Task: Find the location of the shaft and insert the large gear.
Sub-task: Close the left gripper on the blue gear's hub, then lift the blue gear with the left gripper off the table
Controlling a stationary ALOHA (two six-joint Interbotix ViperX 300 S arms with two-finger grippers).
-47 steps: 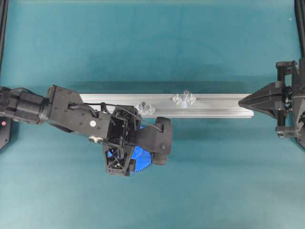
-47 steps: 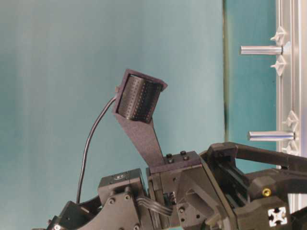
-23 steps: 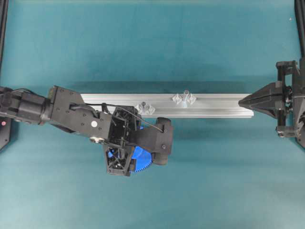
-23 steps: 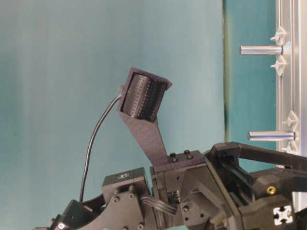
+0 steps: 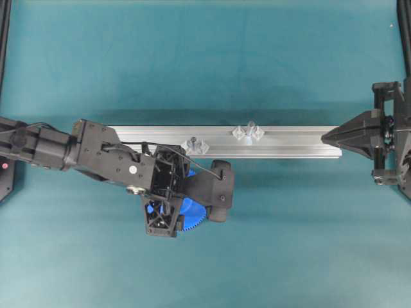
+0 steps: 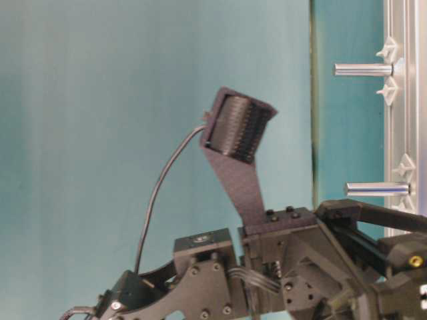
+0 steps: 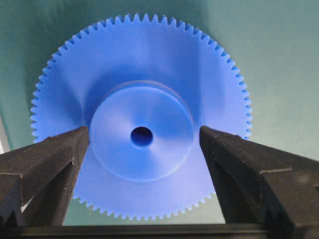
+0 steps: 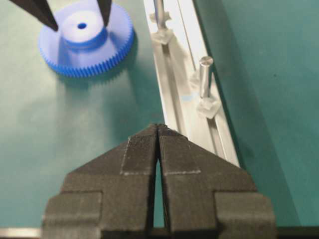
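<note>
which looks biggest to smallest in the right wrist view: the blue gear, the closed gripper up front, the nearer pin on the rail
1. right gripper: largest, but it sits right at the camera, so nearness inflates it.
2. large gear: far smaller in frame, farther off at top left.
3. nearer pin: smallest, a thin upright on the rail.

The large gear (image 7: 142, 117) lies flat on the teal counter (image 7: 279, 64), hub and centre hole facing up. The left gripper (image 7: 143, 144) straddles the raised hub, its black fingers (image 7: 47, 164) spread wide on either side.
</note>
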